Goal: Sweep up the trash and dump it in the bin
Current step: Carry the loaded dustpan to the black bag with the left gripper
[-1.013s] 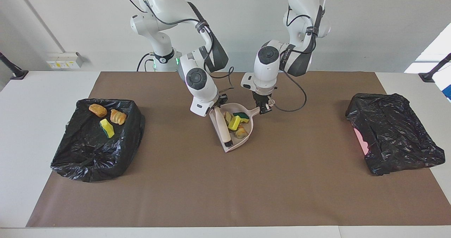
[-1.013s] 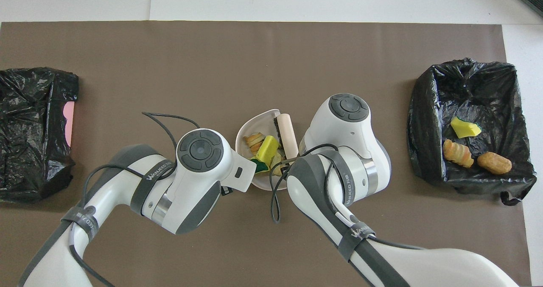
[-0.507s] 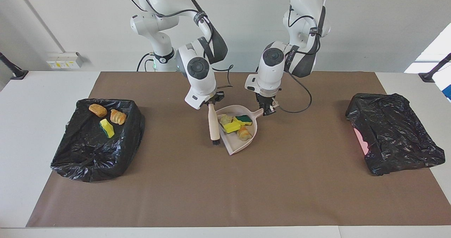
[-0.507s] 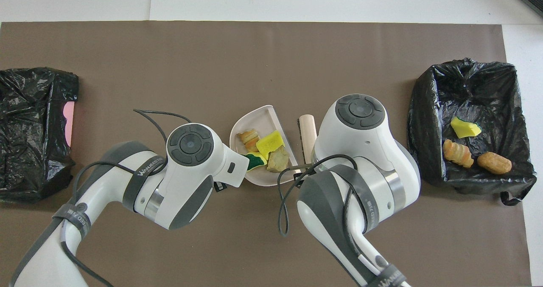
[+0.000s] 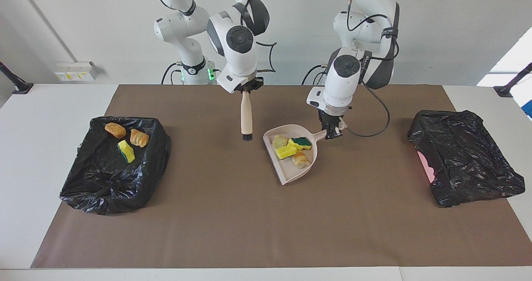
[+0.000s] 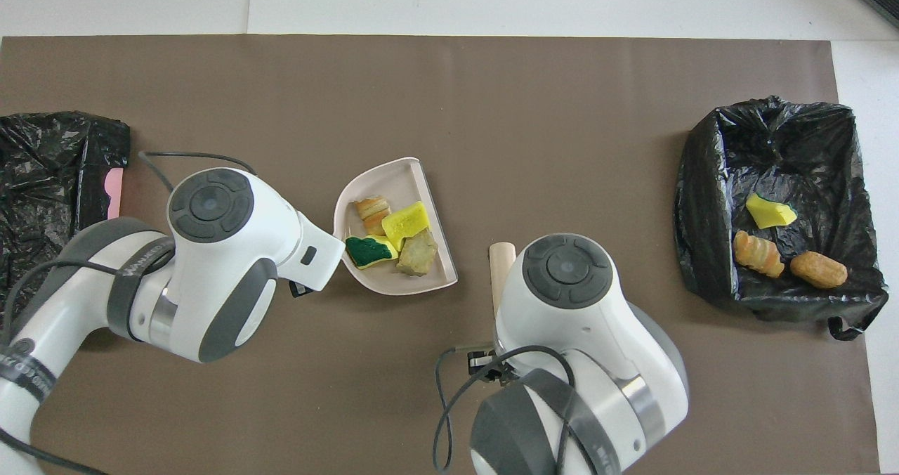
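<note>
The left pincer (image 5: 333, 132) is holding the dustpan (image 5: 294, 154) by its handle, its open mouth pointing to the robots' right, with the nearest bin (image 5: 463, 162) sitting at this arm's own end of the worktop.

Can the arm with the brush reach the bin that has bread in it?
Probably yes. The right pincer holds the brush above bare mat, and nothing stands between it and the open bin.
</note>
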